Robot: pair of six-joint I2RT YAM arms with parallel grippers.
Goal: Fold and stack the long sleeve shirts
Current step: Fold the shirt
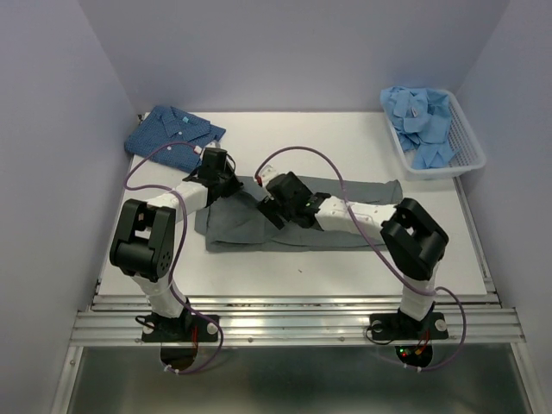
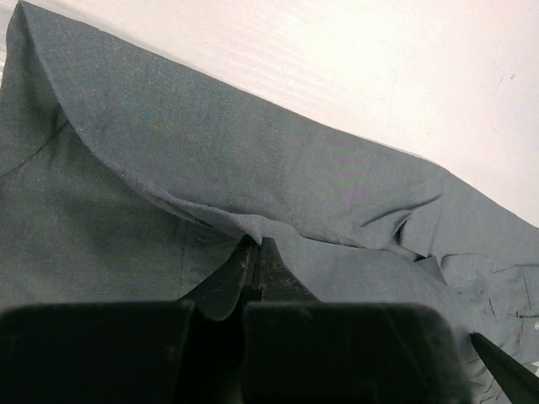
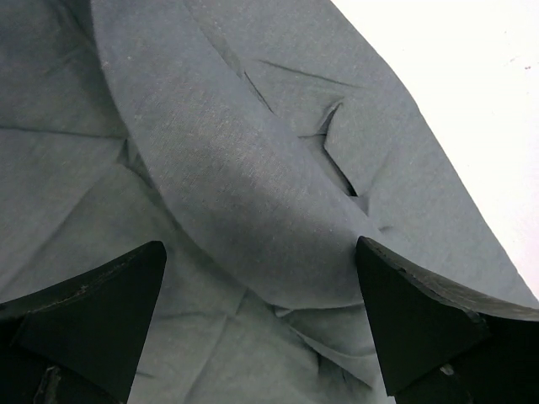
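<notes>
The dark grey shirt (image 1: 293, 226) lies spread across the middle of the table, one sleeve reaching right. My left gripper (image 1: 226, 185) is at its upper left edge, shut on a raised fold of the grey cloth (image 2: 253, 225). My right gripper (image 1: 269, 207) hovers over the shirt's middle, jaws wide open over a folded-over flap (image 3: 244, 210), holding nothing. A dark blue patterned shirt (image 1: 172, 131) lies folded at the far left. Light blue shirts (image 1: 423, 122) are heaped in the basket.
A white slatted basket (image 1: 466, 147) stands at the far right corner. The table's front edge (image 1: 293, 297) runs well clear of the grey shirt. Purple walls close in on three sides.
</notes>
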